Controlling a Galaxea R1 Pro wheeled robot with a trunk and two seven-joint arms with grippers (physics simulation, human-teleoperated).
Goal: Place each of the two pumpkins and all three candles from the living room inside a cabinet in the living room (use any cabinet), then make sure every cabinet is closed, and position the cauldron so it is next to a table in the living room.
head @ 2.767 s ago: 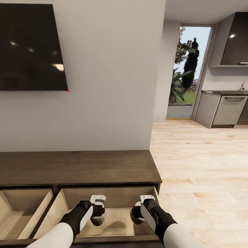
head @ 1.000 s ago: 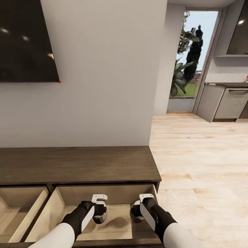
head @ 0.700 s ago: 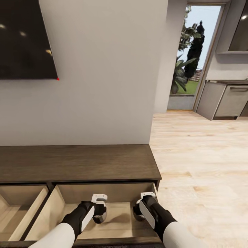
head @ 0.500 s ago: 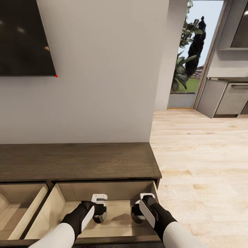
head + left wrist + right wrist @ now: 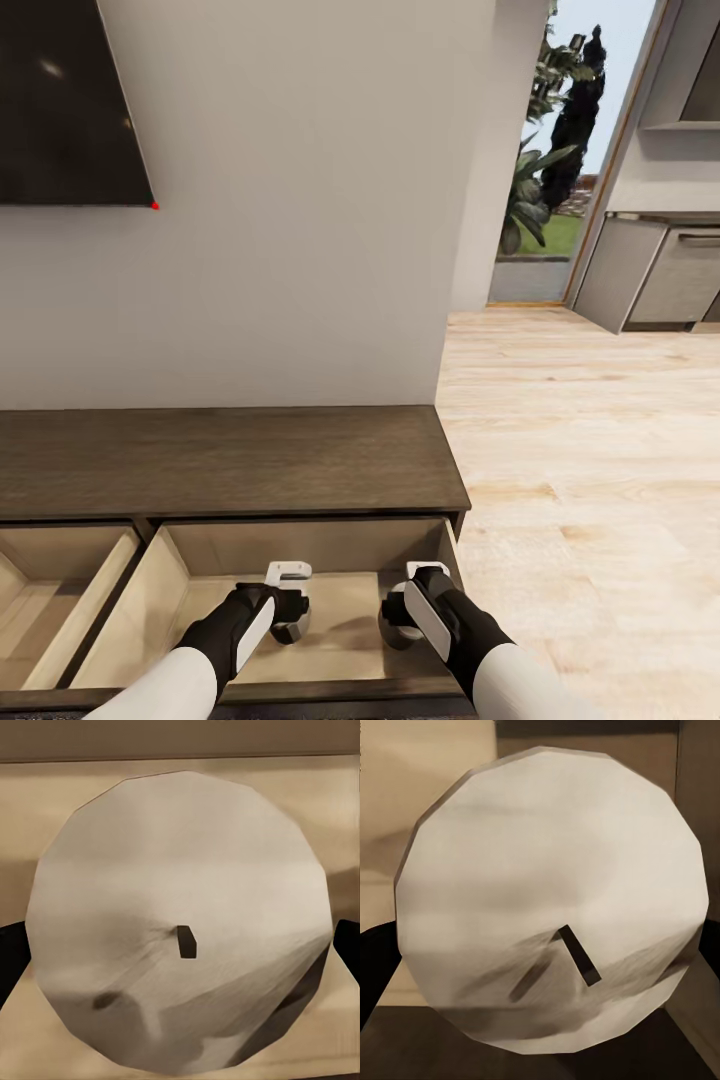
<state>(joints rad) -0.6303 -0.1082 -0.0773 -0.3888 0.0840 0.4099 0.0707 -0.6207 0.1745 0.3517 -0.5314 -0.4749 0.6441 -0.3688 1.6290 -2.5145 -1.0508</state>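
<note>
Both grippers, left (image 5: 291, 625) and right (image 5: 398, 622), each grasp a candle (image 5: 180, 922) over the open cabinet (image 5: 230, 462) drawer (pale inside), so releasing comes next.

The cabinet (image 5: 230, 460) stands against the wall on a pale wood floor (image 5: 590, 440) — its dark top bare, two drawers (image 5: 170, 590) pulled out, beige inside. Whether the candles rest on a drawer floor cannot be told.

text: none readable | labels: none | brands: none | numbers: none
</note>
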